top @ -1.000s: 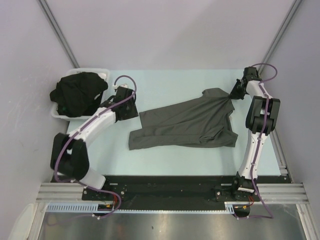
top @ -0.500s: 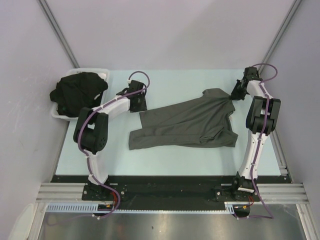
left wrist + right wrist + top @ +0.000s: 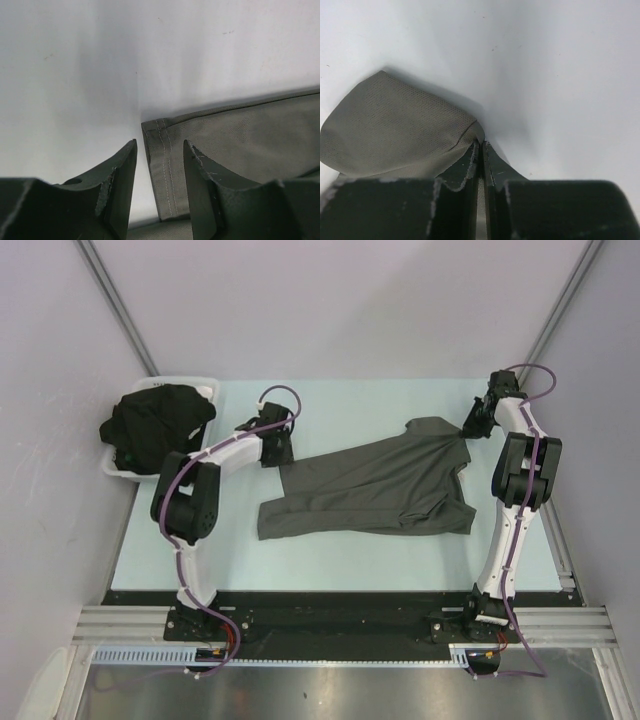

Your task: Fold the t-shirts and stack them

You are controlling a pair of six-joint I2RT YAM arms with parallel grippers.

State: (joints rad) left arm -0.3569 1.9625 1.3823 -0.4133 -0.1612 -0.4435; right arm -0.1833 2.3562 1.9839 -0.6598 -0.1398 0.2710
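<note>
Overhead, I see the charcoal t-shirt (image 3: 380, 485) spread flat across the middle of the tabletop (image 3: 350, 560), with the black t-shirts (image 3: 155, 425) heaped in the white tray (image 3: 205, 383) at the far left corner. The left gripper (image 3: 278, 452) sits at the spread garment's far left corner, the right gripper (image 3: 468, 430) at its far right edge. Left wrist: jaws apart, straddling the stitched hem corner, gripping nothing. Right wrist: jaws pressed together, pinching a fold of grey cloth.

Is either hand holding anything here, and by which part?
The right hand pinches the grey shirt by a bunched bit of its far right edge. The left hand is open, straddling a hemmed corner, holding nothing.
</note>
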